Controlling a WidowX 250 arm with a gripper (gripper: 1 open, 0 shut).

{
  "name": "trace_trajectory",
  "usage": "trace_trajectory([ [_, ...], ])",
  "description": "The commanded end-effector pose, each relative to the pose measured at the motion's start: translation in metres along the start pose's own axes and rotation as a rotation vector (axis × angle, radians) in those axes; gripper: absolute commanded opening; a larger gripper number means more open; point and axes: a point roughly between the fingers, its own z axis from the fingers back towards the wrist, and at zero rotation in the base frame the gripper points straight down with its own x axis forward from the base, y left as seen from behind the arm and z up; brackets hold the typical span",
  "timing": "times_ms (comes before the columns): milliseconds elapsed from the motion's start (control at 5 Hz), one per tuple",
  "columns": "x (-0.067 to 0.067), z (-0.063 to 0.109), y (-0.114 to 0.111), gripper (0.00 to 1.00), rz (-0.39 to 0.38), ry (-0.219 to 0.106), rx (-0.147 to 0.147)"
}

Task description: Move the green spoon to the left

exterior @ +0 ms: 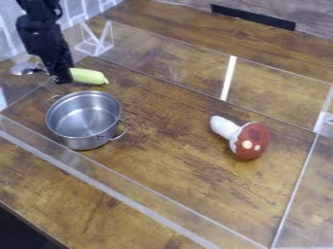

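Observation:
The green spoon [86,76] lies at the far left of the wooden table, its pale yellow-green handle sticking out to the right of my gripper and its silver bowl [26,69] showing to the left. My black gripper [58,74] points down on the spoon's middle, shut on it. The fingertips hide the part of the handle between them. The spoon sits low, at or just above the table, right behind the pot.
A steel pot [84,119] stands just in front of the gripper. A red-capped toy mushroom [243,135] lies at the right. Clear acrylic walls [229,78] ring the work area, with a clear stand [93,39] behind the gripper.

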Motion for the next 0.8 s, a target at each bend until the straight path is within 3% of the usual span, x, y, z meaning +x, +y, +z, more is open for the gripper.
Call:
trace_trajectory([
  [0, -0.0061, 0.0130, -0.0176, 0.00, -0.065, 0.026, -0.051],
  [200, -0.0088, 0.0094, -0.0224, 0.00, -0.108, 0.037, -0.044],
  [600, -0.0088, 0.0133, -0.0229, 0.00, -0.122, 0.037, -0.044],
])
